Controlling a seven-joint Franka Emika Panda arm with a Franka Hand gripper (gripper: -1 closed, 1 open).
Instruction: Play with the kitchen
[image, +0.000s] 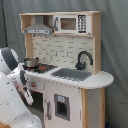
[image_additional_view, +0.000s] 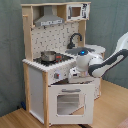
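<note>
The kitchen (image: 65, 70) is a tall white and light-wood toy with a range hood (image: 39, 27), a microwave (image: 70, 23), a black faucet (image: 82, 59) and a grey sink (image: 70, 74). A small metal pot (image_additional_view: 48, 56) sits on the hob. In the second exterior view my gripper (image_additional_view: 75, 76) is at the knob panel on the front, just above the oven door (image_additional_view: 70, 102). In the first exterior view the gripper (image: 27, 89) sits against the kitchen's left front corner, mostly hidden by the arm.
A grey curtain (image_additional_view: 10, 50) hangs behind the kitchen. The floor (image_additional_view: 107, 107) is light wood. My white arm (image_additional_view: 107, 62) reaches in from the second exterior view's right. In the first exterior view the arm's base (image: 10, 105) fills the lower left.
</note>
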